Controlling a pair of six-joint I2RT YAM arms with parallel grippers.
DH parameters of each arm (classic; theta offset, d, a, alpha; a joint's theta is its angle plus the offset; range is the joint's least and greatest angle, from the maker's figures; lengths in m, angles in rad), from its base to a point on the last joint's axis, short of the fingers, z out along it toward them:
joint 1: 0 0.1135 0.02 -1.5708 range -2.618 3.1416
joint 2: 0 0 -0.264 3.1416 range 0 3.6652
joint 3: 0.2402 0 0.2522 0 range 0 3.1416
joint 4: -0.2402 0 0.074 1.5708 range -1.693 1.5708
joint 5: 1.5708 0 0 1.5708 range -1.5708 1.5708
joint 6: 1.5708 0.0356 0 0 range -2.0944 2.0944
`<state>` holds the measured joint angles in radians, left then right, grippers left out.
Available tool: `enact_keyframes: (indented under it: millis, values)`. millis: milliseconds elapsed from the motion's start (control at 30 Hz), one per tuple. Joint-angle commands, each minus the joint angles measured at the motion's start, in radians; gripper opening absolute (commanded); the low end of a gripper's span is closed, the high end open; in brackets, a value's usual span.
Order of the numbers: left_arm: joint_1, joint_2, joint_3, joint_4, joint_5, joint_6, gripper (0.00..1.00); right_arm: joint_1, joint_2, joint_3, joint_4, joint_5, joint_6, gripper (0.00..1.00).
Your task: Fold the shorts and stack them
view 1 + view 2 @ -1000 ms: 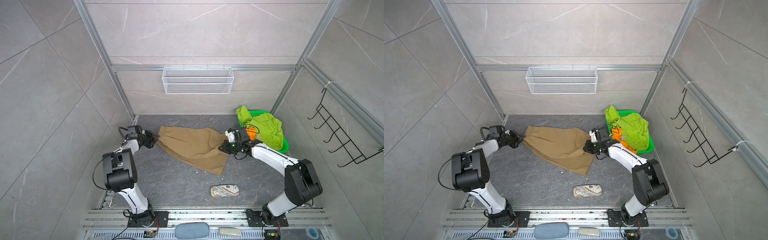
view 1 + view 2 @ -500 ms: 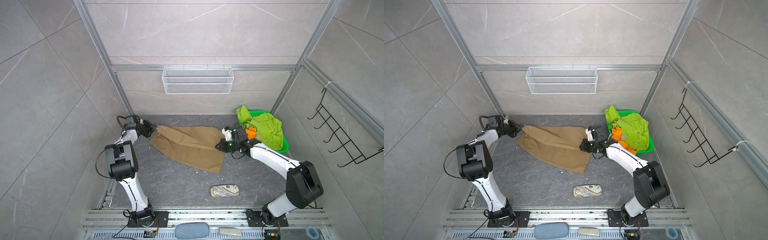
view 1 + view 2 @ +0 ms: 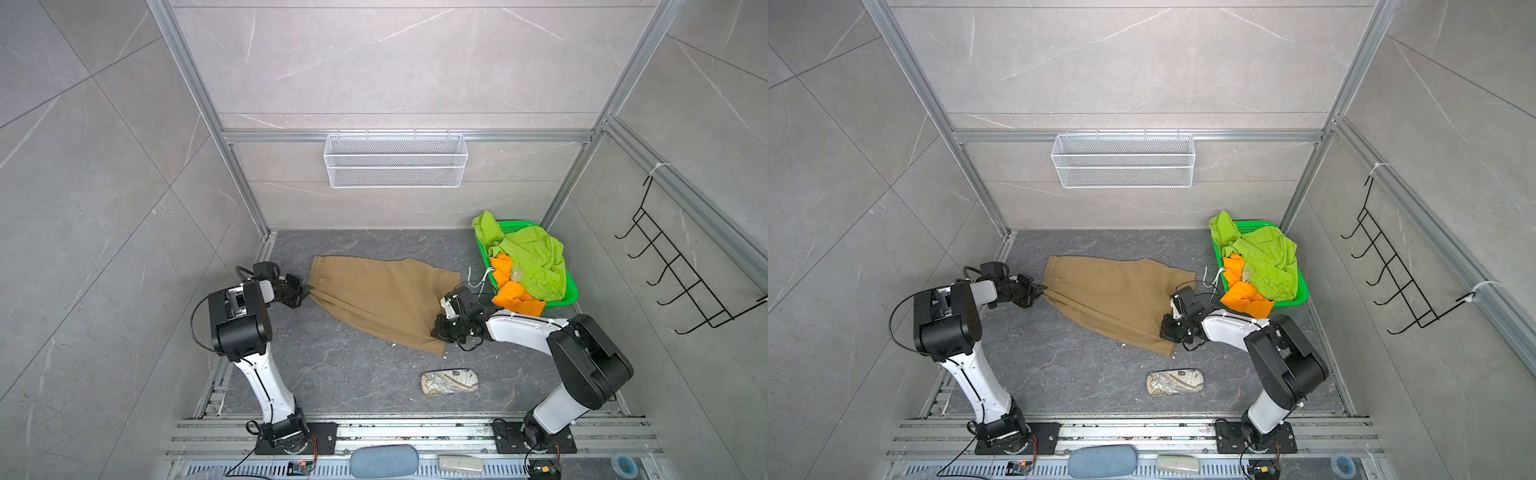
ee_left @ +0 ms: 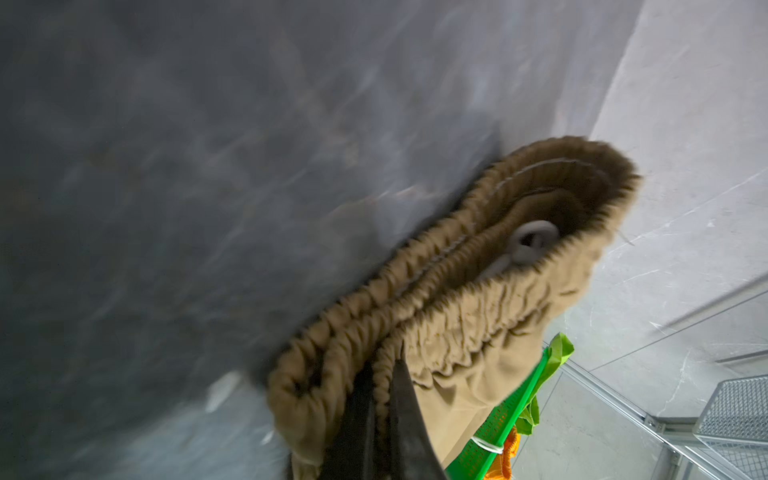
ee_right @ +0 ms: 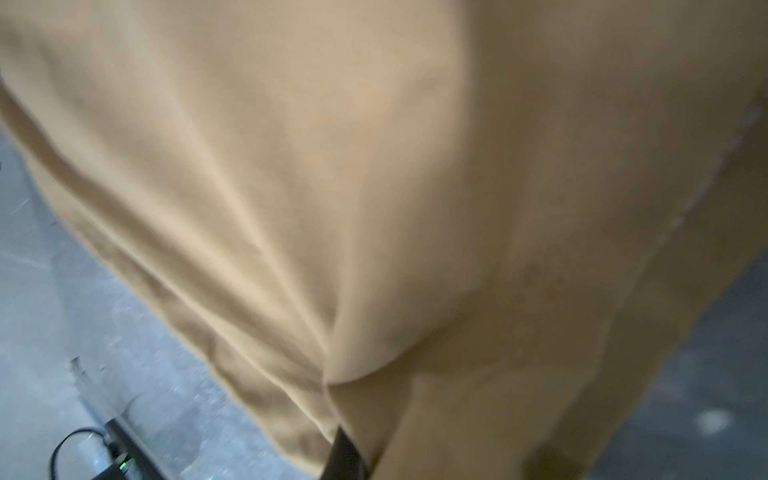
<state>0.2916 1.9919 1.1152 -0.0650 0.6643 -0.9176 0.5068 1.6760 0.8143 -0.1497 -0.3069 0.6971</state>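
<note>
At the left of both top views, the left gripper (image 3: 308,291) (image 3: 1041,296) is pinched tight on the tan shorts (image 3: 376,297) (image 3: 1113,293). The blurred left wrist view shows its two dark fingers (image 4: 409,415) pressed together over the gathered elastic waistband (image 4: 457,291), with almost no gap between them. The shorts lie spread across the middle of the dark grey table (image 3: 353,374), waistband toward the left arm and legs running toward the right arm, with long creases along the near edge. At the leg end, the right gripper (image 3: 435,331) (image 3: 1163,332) is clamped shut on the cloth near the hem. Its wrist view is filled with blurred tan fabric, and one dark fingertip (image 5: 344,442) shows at the cloth's edge. Nearer the front of the table, well apart from the shorts, sits a small patterned pouch (image 3: 449,381). At the far right stands a green basket (image 3: 572,296), which holds the crumpled lime green shorts (image 3: 534,259). The orange shorts (image 3: 517,302) spill over its near rim, just beside the right arm.
</note>
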Motion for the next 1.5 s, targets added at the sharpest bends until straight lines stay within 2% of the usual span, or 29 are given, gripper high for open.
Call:
enact_keyframes:
  millis: [0,133,233,367,667,800,1067,1200,1267,1333,1400,1467]
  values:
    - [0.007,-0.072,-0.11,0.06,-0.027,-0.029,0.0,-0.073,0.07,0.073,-0.059,0.057,-0.084,0.0]
    - [0.0,-0.134,-0.244,0.165,0.008,-0.095,0.0,-0.137,0.146,0.231,-0.143,0.065,-0.164,0.0]
    - [0.0,-0.196,-0.294,0.193,0.025,-0.114,0.0,-0.151,0.127,0.307,-0.197,0.048,-0.18,0.0]
    - [0.0,-0.233,-0.281,0.163,0.036,-0.108,0.0,-0.151,0.084,0.291,-0.209,0.041,-0.161,0.09]
    - [-0.042,-0.279,-0.262,0.166,0.051,-0.134,0.0,-0.171,0.067,0.215,-0.167,0.024,-0.128,0.38]
    - [-0.04,-0.291,-0.256,0.157,0.056,-0.131,0.0,-0.207,0.043,0.185,-0.165,0.023,-0.134,0.44]
    - [-0.041,-0.298,-0.241,0.157,0.066,-0.142,0.0,-0.297,0.035,0.152,-0.121,-0.01,-0.133,0.44]
    - [-0.042,-0.297,-0.239,0.155,0.069,-0.14,0.0,-0.308,0.073,0.168,-0.085,-0.034,-0.12,0.34]
    - [-0.041,-0.296,-0.241,0.155,0.072,-0.139,0.0,-0.309,0.09,0.179,-0.071,-0.04,-0.112,0.24]
    - [-0.04,-0.297,-0.244,0.155,0.073,-0.136,0.0,-0.309,0.095,0.185,-0.064,-0.045,-0.105,0.19]
    - [-0.041,-0.295,-0.245,0.154,0.074,-0.135,0.0,-0.309,0.091,0.199,-0.07,-0.045,-0.104,0.2]
    - [-0.041,-0.296,-0.249,0.157,0.076,-0.135,0.0,-0.311,0.077,0.21,-0.089,-0.039,-0.107,0.27]
